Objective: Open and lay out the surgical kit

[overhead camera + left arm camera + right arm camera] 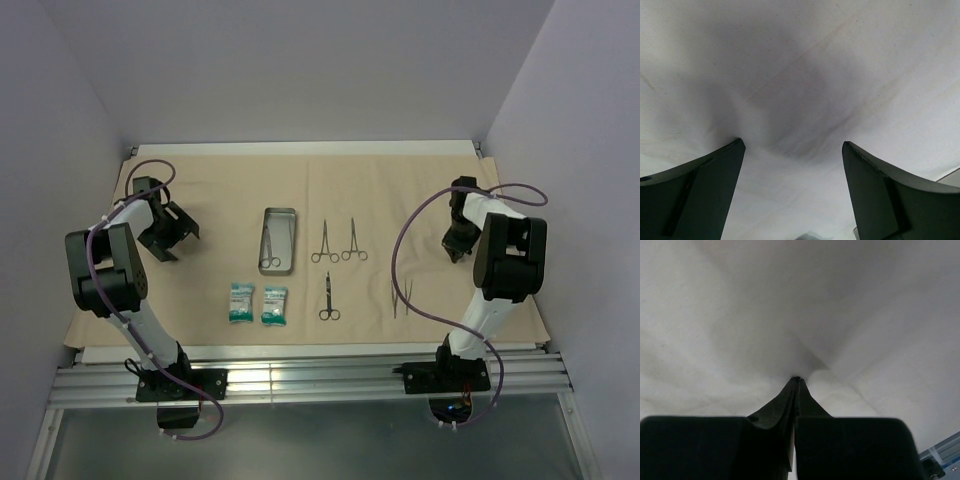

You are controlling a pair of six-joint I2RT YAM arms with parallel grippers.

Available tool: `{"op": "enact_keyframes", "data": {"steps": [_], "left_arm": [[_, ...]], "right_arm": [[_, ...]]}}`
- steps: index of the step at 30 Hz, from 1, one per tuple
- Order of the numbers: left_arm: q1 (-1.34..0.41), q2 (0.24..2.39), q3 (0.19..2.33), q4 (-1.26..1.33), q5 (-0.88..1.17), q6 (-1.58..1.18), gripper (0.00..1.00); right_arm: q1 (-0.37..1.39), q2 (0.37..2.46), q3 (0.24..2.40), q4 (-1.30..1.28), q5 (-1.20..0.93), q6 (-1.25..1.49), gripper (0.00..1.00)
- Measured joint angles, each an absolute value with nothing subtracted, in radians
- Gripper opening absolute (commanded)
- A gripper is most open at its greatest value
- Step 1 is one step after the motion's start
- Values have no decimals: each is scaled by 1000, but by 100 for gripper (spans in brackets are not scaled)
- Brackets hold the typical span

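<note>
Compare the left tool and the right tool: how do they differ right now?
The left tool stands wide open; the right tool is shut, tips together. The left tool is over the left of the drape, the right tool over its right. Both point at the drape.

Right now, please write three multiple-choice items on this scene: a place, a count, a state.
1. The two packets lie: A) on the drape, nearer the arm bases than the tray; B) inside the tray; C) off the drape.
2. How many ring-handled instruments lie outside the tray? A) one; B) five; C) three.
3. The right end effector is: A) wide open; B) shut; C) out of view.
Answers: A, the top view shows it; C, two abreast, one nearer; B, its fingers meet.
</note>
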State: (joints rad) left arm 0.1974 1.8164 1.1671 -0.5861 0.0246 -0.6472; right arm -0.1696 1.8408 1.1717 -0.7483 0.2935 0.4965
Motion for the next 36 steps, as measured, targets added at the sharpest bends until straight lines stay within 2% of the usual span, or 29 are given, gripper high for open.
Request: {"op": "enact_keyframes", "data": {"steps": [14, 22, 25, 26, 27, 34, 36], "left_arm": [[247, 1828, 1184, -601, 30, -647, 89], [257, 1830, 1196, -615, 72, -637, 88], [247, 1826, 1206, -630, 105, -621, 78], [238, 1821, 1213, -636, 115, -615, 65], [223, 1816, 1224, -646, 131, -609, 60], [-41, 1780, 1362, -699, 134, -564, 55], [-147, 1773, 1398, -710, 112, -561, 47]], "right_arm": [[-281, 1912, 1275, -809, 372, 480, 0], [-255, 1848, 1283, -815, 292, 447, 3], [-211, 1751, 1283, -817, 254, 443, 4], [-192, 1712, 1283, -817, 239, 442, 4], [-167, 1671, 1283, -818, 224, 443, 4], [41, 1508, 1280, -820, 144, 463, 5], [96, 1487, 1271, -820, 123, 474, 5]]}}
